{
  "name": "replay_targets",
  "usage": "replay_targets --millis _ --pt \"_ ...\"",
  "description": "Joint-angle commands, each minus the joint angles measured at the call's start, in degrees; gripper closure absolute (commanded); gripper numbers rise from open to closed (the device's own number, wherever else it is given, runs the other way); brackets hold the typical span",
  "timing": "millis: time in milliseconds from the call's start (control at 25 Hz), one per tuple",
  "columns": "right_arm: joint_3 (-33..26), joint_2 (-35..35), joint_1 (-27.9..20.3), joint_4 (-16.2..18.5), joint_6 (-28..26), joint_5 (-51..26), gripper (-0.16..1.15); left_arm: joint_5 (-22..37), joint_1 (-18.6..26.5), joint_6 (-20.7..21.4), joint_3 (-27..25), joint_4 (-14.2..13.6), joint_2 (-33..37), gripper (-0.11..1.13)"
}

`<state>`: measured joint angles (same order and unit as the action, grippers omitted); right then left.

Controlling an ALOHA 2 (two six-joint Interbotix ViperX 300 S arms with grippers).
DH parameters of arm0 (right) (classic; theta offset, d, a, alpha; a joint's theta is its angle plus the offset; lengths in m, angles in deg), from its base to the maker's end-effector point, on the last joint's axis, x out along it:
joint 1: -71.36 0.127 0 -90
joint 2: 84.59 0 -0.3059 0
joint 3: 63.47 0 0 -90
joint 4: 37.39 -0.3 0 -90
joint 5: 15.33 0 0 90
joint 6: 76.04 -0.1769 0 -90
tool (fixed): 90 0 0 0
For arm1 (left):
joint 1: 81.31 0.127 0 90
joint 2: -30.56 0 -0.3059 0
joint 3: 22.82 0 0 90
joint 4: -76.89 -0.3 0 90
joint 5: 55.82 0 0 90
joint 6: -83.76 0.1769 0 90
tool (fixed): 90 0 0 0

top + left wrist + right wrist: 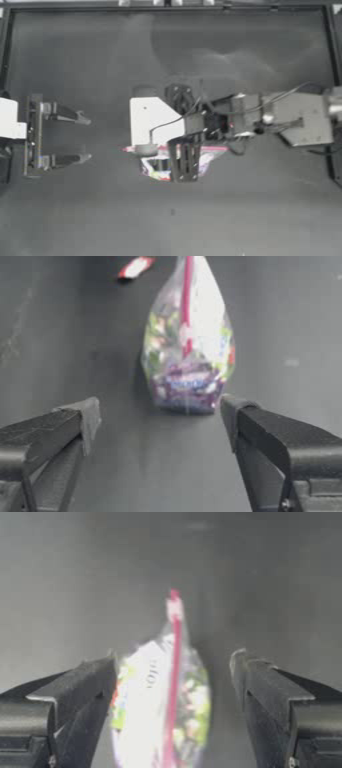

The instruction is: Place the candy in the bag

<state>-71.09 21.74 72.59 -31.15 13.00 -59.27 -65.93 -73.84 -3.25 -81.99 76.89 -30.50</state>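
The bag [188, 351] is a clear pouch with a pink-red strip, standing upright at the table's middle with colourful sweets showing through. The candy [135, 267], a small red-and-white wrapped sweet, lies on the table just beyond the bag's far end; in the top view the right arm hides it. My right gripper [184, 172] hangs open over the bag [208, 156], one finger on each side of the strip [175, 662] in the right wrist view. My left gripper [83, 139] is open at the left side, well short of the bag, with nothing in it.
The dark table [167, 60] has raised edges along the top and right sides. The right arm [294, 117] and its white wrist mount [152, 121] cover the area just above the bag.
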Motion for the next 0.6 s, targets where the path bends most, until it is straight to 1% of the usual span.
replay_targets --millis 40,600 --pt "-2.8 0.4 0.1 -0.4 -0.1 -0.8 0.02 -0.5 0.4 -0.1 0.9 0.1 -1.0 0.01" --pt "-12.9 9.4 0.1 -0.3 0.2 -9.2 0.02 -0.6 0.4 -0.1 0.6 0.2 -1.3 0.01"
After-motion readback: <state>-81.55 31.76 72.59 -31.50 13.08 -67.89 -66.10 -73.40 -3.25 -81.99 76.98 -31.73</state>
